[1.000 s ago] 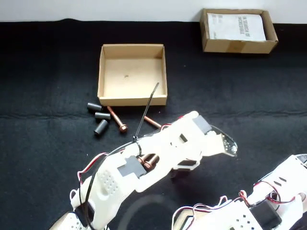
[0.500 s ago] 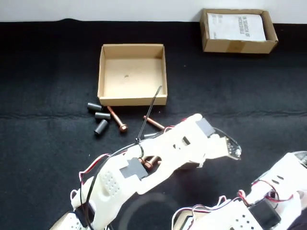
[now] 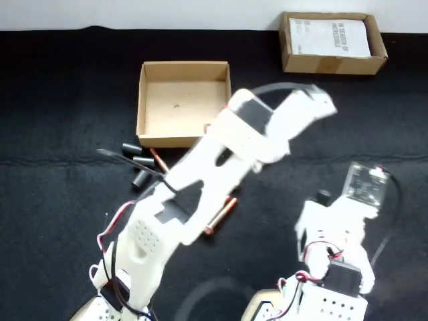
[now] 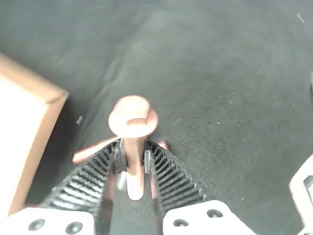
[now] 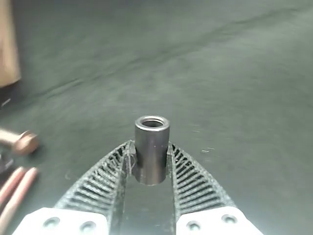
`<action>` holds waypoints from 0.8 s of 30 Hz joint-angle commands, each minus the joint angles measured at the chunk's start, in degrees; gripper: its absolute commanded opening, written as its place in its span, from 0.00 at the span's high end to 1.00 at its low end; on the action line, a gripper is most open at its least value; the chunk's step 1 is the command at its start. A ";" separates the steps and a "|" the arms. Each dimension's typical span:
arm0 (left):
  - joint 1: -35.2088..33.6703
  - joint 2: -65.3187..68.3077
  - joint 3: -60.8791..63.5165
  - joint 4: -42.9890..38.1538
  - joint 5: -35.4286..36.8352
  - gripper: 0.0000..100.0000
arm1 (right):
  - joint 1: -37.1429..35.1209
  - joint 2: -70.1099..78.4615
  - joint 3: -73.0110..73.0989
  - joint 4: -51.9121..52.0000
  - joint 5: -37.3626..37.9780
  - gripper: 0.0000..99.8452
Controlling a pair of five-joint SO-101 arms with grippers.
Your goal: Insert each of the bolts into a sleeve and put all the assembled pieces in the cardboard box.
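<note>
Pinching a copper bolt [image 4: 133, 122] by its shank in the left claw [image 4: 132, 159], head pointing away from the wrist, over the black table [image 4: 220, 98] beside the cardboard box [image 4: 19, 127]. Clamping a dark sleeve [image 5: 152, 147] in the right claw [image 5: 151, 156], open end facing outward. Leaving three more sleeves [image 3: 142, 161] lying near the box's front wall, another bolt [image 3: 221, 215] resting farther forward.
</note>
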 commanded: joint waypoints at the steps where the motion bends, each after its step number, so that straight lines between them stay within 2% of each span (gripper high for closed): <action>1: -4.18 -4.26 -4.35 0.44 6.15 0.99 | -9.54 -0.40 0.66 0.31 3.34 0.99; 6: -6.29 -14.29 -4.26 0.44 15.47 0.99 | -21.14 -0.40 4.00 0.31 7.21 0.99; 10: -6.11 -22.99 0.22 0.62 16.88 0.99 | -27.65 -0.40 6.20 -1.71 7.03 0.99; 20: -6.20 -57.36 36.44 -0.44 16.97 0.99 | -32.13 -0.40 7.87 -15.08 6.95 0.99; 24: -8.13 -70.46 52.79 -8.79 16.97 0.99 | -34.42 -0.40 8.31 -17.98 6.95 0.99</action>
